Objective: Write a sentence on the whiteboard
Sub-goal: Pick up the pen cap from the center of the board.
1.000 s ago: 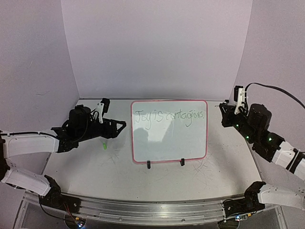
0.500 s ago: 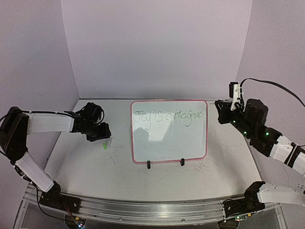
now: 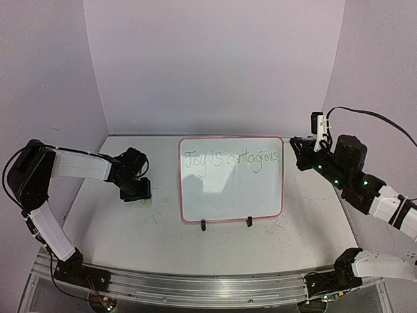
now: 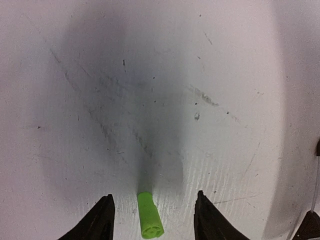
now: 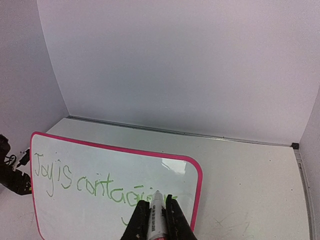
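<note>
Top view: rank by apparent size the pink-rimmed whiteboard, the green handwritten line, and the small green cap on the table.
1. pink-rimmed rectangular whiteboard
2. line of thin green handwriting, nearly the board's width
3. small green plastic cap, clearly the smallest

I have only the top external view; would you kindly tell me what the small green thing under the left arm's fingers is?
Observer: The left wrist view shows a short green cap lying on the table, its hollow end showing.
Operator: Thank you; is it being gripped?
Observer: No, the left fingers stand either side of it, with a gap on each side.
Operator: And what is held on the right?
Observer: The right wrist view shows the right fingers shut on a white marker, tip pointing toward the sentence on the whiteboard.
</note>
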Motion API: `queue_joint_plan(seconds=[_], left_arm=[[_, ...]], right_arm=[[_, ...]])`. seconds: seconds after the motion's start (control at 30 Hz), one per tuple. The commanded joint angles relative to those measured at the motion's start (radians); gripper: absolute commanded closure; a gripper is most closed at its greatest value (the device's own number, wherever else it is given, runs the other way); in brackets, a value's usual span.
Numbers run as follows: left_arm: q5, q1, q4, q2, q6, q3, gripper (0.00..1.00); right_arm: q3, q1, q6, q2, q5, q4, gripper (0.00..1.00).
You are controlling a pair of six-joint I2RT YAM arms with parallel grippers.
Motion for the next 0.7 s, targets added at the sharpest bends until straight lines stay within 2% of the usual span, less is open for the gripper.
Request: queue_joint_plan(seconds=[0.0,0.17,0.27,0.43,0.57,0.67], left_arm=[[-0.031,-0.005,-0.044,0.068,0.011,0.046,0.5],[-0.057,-0.006,-0.045,0.101,0.026,0.064,0.58],[-0.066,-0.009,-0.045,0.105,0.03,0.072,0.67],[-0.063,-0.018,-0.055,0.043,0.032,0.079,0.98],[-0.096,-0.017,-0.124,-0.091,0.067,0.139,1.0],[-0.034,-0.017,-0.141,-0.23,0.15,0.256,1.0]], right_arm=[[0.037,0.0,-0.004,-0.002,-0.031,0.047,1.0],[0.024,0.0,-0.006,-0.024,-0.031,0.046,1.0],[0.02,0.0,-0.004,-0.026,-0.031,0.043,1.0],[0.042,0.0,0.004,-0.014,-0.029,0.026,1.0],[0.082,0.0,0.008,0.012,-0.028,0.008,1.0],[0.128,0.0,0.023,0.049,-0.091,-0.003,1.0]])
